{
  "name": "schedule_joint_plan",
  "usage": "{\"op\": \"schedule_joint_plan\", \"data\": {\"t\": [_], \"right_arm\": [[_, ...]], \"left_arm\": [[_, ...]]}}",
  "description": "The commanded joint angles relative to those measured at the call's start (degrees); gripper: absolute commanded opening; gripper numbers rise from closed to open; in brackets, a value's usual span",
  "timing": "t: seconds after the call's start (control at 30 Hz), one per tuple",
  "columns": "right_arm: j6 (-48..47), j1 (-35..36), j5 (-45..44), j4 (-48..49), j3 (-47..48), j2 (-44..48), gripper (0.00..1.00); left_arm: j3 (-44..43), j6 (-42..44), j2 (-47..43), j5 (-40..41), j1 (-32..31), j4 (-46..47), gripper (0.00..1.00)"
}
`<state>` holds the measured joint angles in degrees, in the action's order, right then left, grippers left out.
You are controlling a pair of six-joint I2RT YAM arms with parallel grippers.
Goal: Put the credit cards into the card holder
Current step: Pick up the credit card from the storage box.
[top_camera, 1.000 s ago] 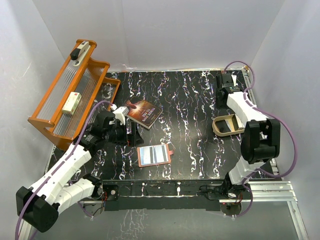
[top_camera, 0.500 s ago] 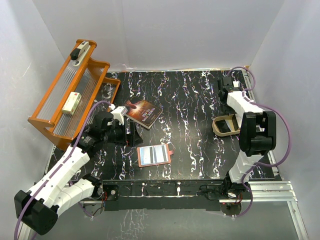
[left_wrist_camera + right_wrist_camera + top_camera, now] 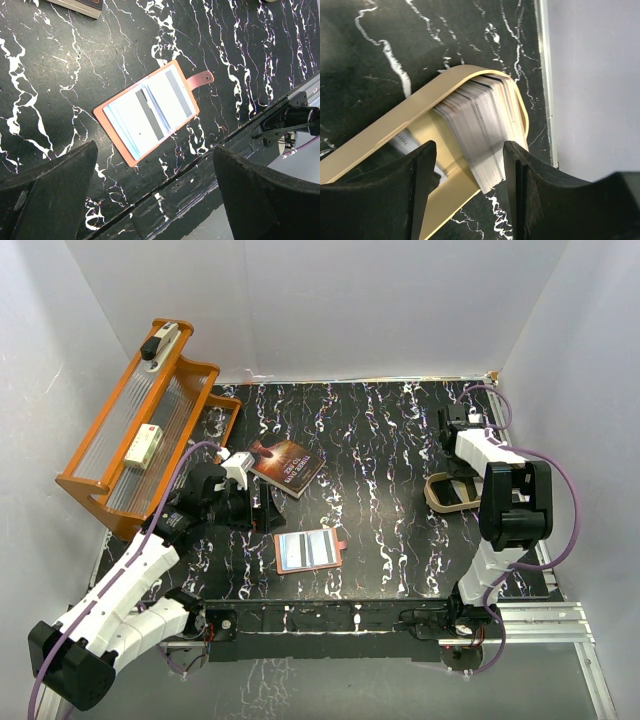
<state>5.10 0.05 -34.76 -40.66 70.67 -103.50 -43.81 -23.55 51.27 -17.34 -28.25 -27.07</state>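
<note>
Reddish-brown leather card holder point(image 3: 309, 551) lies open and flat on the table point(image 3: 400, 440), near edge, a bit left of centre, snap tab sticking out to the right. Left wrist view: pale cards point(image 3: 150, 107) with grey stripes sit in it, fanned and overlapping, covering most of the inner face. Can't count them reliably

Left tool point(image 3: 155, 200) hangs over the table just left of the holder and slightly farther back. Fingers wide apart, nothing between them. Holder shows in the gap below, no contact

Beige-gold tin point(image 3: 455, 492) sits on the right side of the table, close to the right edge. Right wrist view: card stack point(image 3: 487, 125) stands on edge inside the tin, packed against its right curved end and leaning. Something pale lies flat on the tin floor left of the stack, too hidden to identify

Right tool point(image 3: 469, 160) is over the tin, fingers spread, with the near end of the stack showing in the gap between them. Nothing clamped. Can't tell whether either finger touches tin or cards

Dark paperback book point(image 3: 288, 466) lies on the far-left side of the holder, well apart from it. Orange rack point(image 3: 85, 490) with ribbed clear panels stands at the table's left side, a small pale box point(image 3: 145, 445) on it
</note>
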Motion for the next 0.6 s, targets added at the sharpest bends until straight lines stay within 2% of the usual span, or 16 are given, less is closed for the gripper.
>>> {"op": "schedule_joint_plan", "data": {"t": [0.0,0.57], "right_arm": [[-0.31,-1.28,-4.93,2.09,0.43,0.31,0.53],[-0.97,-1.90,-3.55,2.96,1.02,1.09,0.36]], "left_arm": [[0.13,0.78,-0.78,-0.23,-0.09,-0.37,0.99],[0.09,0.79,-0.34,-0.28,-0.11,-0.44,0.99]]}}
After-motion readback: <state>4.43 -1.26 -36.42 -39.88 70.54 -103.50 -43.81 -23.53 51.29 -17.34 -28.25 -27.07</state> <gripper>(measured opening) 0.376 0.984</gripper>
